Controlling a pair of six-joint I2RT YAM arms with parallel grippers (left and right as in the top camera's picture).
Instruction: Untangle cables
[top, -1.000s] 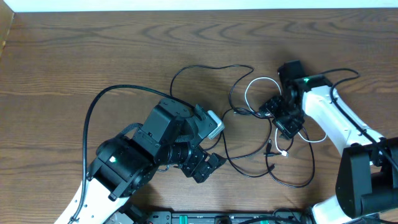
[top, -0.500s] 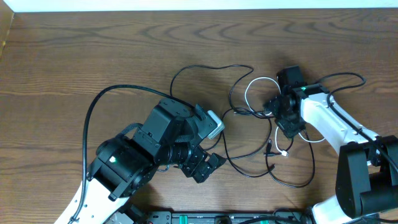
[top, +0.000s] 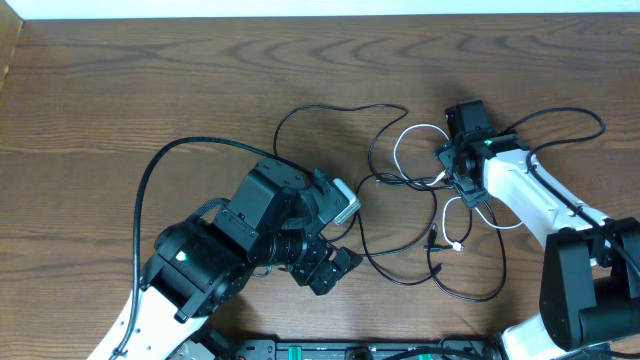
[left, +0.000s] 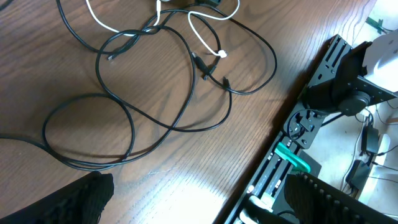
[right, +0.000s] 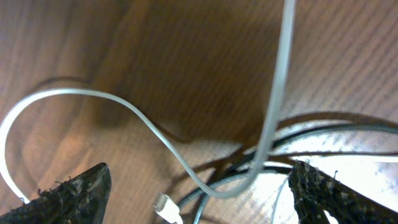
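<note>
The black cable lies in several loops mid-table, from the back centre down to the front right. The white cable loops through it, and its white plug lies to the front. My right gripper hangs low over the crossing, open. In the right wrist view the white cable sags between the fingers, with the white plug and black cable beneath. My left gripper is open and empty, just left of the loops. Its wrist view shows the black cable and white cable ahead.
A thick black cable arcs from the left arm across the left of the table. A black equipment rail runs along the front edge. The right arm's own cable loops at the right.
My right gripper has shifted a little toward the back and turned over the white loop, and its arm cable has swung right. The left arm and the cables have hardly moved.
</note>
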